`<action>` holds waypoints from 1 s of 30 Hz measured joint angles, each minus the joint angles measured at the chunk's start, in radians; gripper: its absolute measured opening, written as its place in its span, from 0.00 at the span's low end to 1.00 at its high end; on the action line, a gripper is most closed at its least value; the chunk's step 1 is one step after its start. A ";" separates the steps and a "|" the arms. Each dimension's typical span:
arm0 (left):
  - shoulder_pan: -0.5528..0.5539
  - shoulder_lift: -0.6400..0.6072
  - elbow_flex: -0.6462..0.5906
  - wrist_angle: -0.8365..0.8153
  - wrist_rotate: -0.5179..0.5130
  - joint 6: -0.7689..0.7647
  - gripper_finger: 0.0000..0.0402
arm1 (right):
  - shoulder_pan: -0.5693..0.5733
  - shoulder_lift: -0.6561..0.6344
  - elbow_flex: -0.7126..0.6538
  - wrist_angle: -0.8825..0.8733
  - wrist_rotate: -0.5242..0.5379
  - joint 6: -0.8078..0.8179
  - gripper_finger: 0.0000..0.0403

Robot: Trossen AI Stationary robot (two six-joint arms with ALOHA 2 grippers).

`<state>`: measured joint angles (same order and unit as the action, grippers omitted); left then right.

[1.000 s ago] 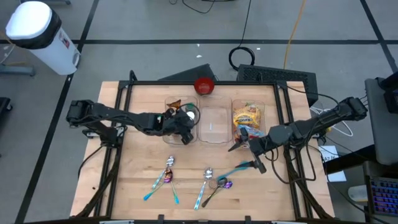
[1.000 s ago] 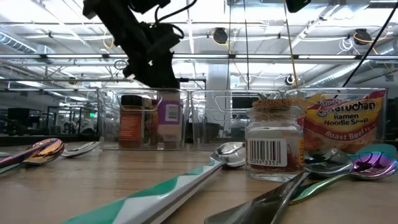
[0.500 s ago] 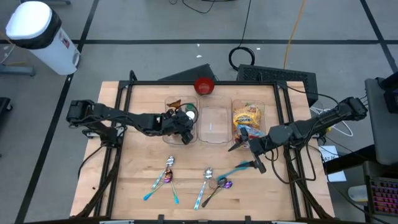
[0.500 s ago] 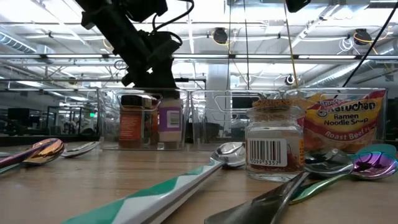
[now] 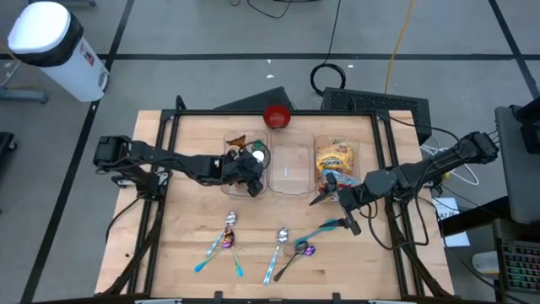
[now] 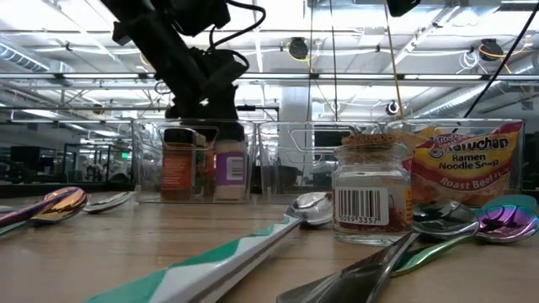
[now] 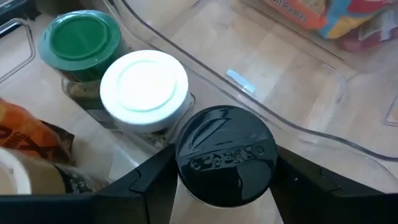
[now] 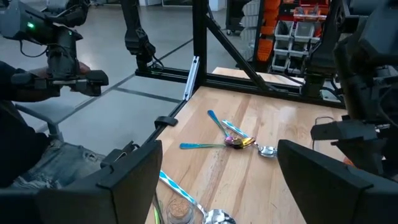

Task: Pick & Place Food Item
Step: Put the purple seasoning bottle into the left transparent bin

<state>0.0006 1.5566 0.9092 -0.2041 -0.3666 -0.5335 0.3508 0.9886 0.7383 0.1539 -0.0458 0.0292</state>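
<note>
My left gripper (image 5: 250,174) reaches down into the left clear bin (image 5: 229,187) and is shut on a jar with a black lid (image 7: 225,155) and a purple label (image 6: 227,165). Beside it in the bin stand a white-lidded jar (image 7: 144,87), a green-lidded jar (image 7: 79,40) and an orange packet (image 7: 23,134). A ramen packet (image 5: 334,158) lies in the right clear bin. My right gripper (image 5: 326,196) is open and empty, over the table just in front of that bin. A cork-topped spice jar (image 6: 369,195) stands on the table below it. My left gripper pinches the black-lidded jar between its two fingers (image 7: 155,183), just under the lid's rim (image 7: 186,186), on opposite sides. The fingers come from above, slanting down into the bin. The jar stands upright, low in the bin; its base is hidden from the wrist view.
The middle clear bin (image 5: 289,169) holds nothing. A red bowl (image 5: 278,116) sits at the far edge. Several spoons (image 5: 228,235) (image 5: 281,247) (image 5: 325,226) lie on the near half of the table. A black frame (image 5: 169,127) borders the table.
My left gripper has gone down into the left bin with the purple-labelled jar. The jar has stayed upright and now stands lower, level with the brown jar beside it.
</note>
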 joint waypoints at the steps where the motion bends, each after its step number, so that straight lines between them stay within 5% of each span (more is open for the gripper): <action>1: 0.000 0.004 0.000 0.001 -0.001 0.000 0.56 | 0.000 0.000 0.000 0.000 0.000 0.000 0.78; 13: -0.001 0.011 0.002 -0.001 -0.004 -0.011 0.56 | 0.000 0.000 0.000 0.000 0.000 0.000 0.78; 24: -0.001 0.013 0.044 -0.012 0.116 0.088 0.70 | 0.000 0.000 0.000 -0.001 0.000 -0.008 0.78; 30: 0.000 0.013 0.089 -0.057 0.101 0.125 0.71 | 0.000 0.000 0.000 -0.001 0.000 -0.007 0.78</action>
<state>0.0006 1.5696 0.9981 -0.2608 -0.2654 -0.4084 0.3504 0.9886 0.7383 0.1528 -0.0460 0.0219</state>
